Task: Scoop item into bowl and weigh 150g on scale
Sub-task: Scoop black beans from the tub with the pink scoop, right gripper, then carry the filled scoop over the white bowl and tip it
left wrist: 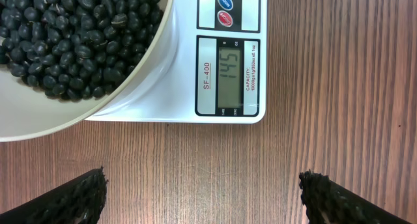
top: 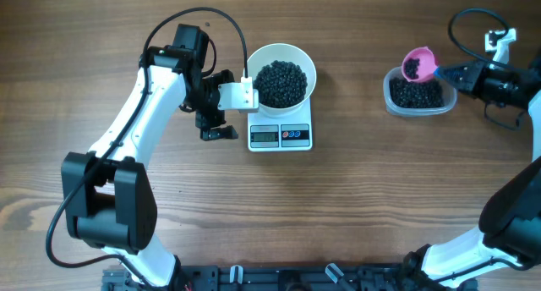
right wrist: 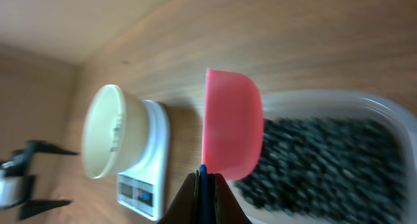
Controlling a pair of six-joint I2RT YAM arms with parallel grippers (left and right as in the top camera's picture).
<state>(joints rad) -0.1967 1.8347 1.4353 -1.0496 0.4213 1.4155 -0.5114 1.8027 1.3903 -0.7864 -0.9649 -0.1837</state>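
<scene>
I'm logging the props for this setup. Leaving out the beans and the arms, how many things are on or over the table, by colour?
White: 2 (bowl, scale)
Pink: 1 (scoop)
Clear: 1 (tub)
Total: 4

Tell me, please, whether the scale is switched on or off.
On. The scale has a display showing the digits 145 in the left wrist view, with the bowl of black beans on it.

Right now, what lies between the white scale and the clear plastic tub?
Nothing: the overhead view shows only bare wooden table between the small white rectangular scale and the clear rounded plastic tub.
</scene>
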